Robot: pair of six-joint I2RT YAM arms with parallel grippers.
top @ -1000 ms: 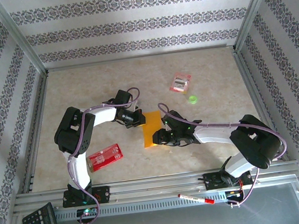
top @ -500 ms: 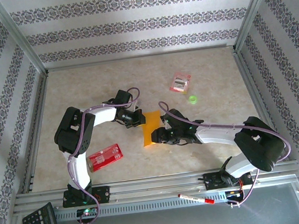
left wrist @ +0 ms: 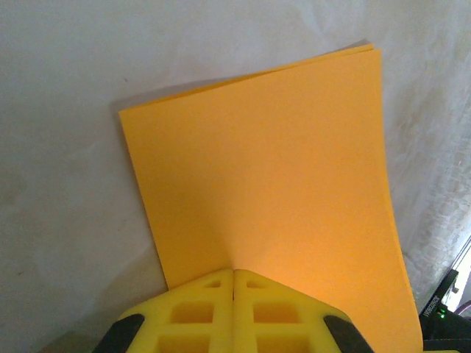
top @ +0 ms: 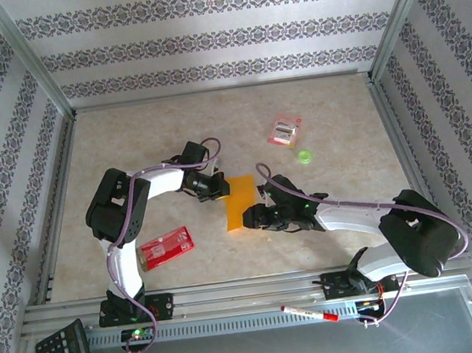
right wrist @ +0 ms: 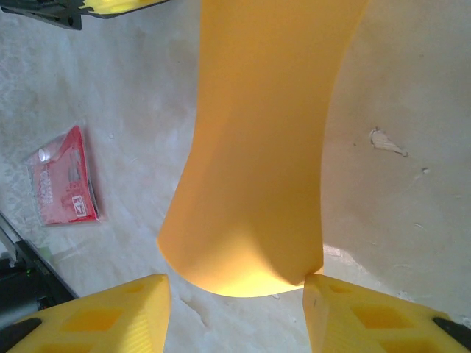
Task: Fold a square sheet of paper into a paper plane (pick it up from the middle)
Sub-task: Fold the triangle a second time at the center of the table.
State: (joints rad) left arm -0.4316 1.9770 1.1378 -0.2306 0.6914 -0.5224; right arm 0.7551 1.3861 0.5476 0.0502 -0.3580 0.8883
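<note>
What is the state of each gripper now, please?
Left gripper: closed, pressing down on the square sheet of paper.
Right gripper: open, fingers apart on either side of the sheet's curled end.

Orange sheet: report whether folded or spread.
Folded over: the orange sheet shows doubled edges at its far corner and a rounded bend.

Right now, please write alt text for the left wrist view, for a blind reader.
The left gripper, shut, presses down on the orange-yellow sheet of paper; the pale table lies behind.
</note>
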